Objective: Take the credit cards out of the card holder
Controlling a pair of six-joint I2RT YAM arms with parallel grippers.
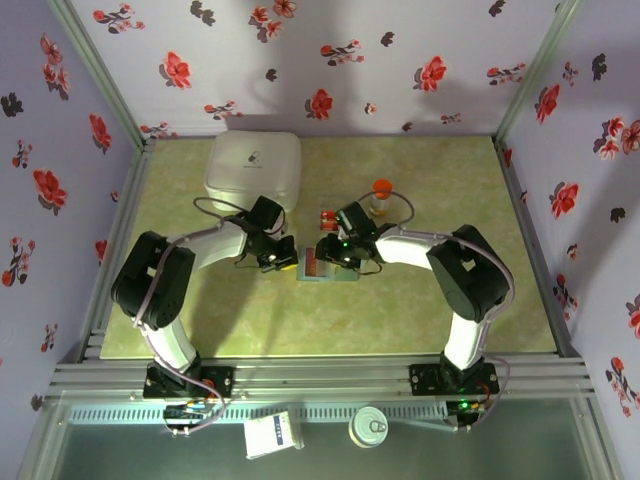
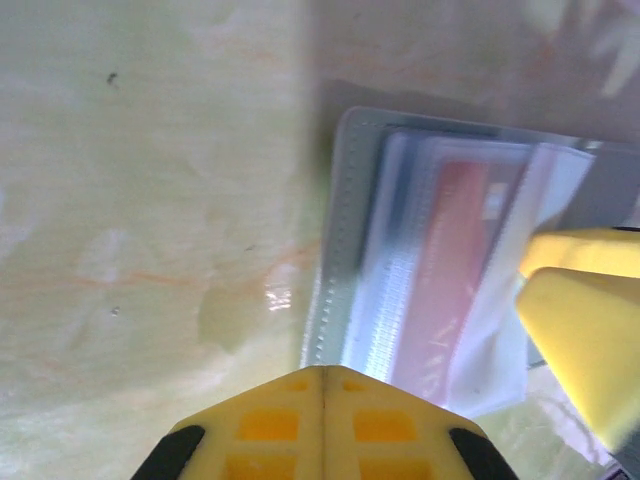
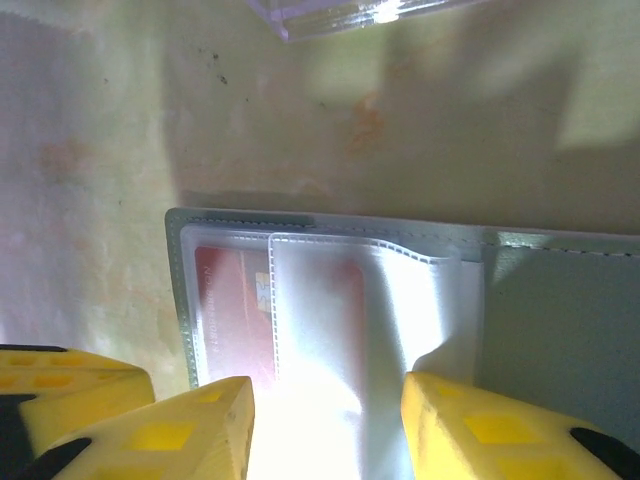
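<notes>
Seeing the card holder (image 1: 330,275) lying open and flat at mid-bench, right between the two end effectors. Stitched grey-teal edge and clear plastic sleeves plain in both wrist views.

Left end effector (image 1: 284,263) at the holder's left edge from the top. In the left wrist view, left end effector (image 2: 322,385) fully shut: fingers pressed together, nothing between them. Tip just beside the holder's near corner. Can't tell whether touching holder or bench (image 1: 420,320).

Right end effector (image 1: 338,262) over the holder's right part from the top. In the right wrist view, right end effector (image 3: 325,435) partly open, fingers (image 3: 190,430) well apart, straddling a loose clear sleeve flap (image 3: 370,320). Not clamped on anything. Can't tell whether touching the flap. Same yellow fingers (image 2: 585,340) at the right edge of the left wrist view, over the holder's far side.

One red-orange credit card (image 3: 230,300) inside a sleeve, partly covered by the flap. Same credit card (image 2: 455,260) seen through the plastic from the left wrist. Print too blurred to read.

Clear plastic box (image 1: 327,215), red showing in it, lying on the bench just behind the holder, apart from it, near an orange-capped bottle (image 1: 381,197).

White rounded box (image 1: 253,168) at back left of the bench, behind the left arm. Small white packet (image 1: 272,435) and round tin (image 1: 368,425) on the grey surface in front of the arm bases.
</notes>
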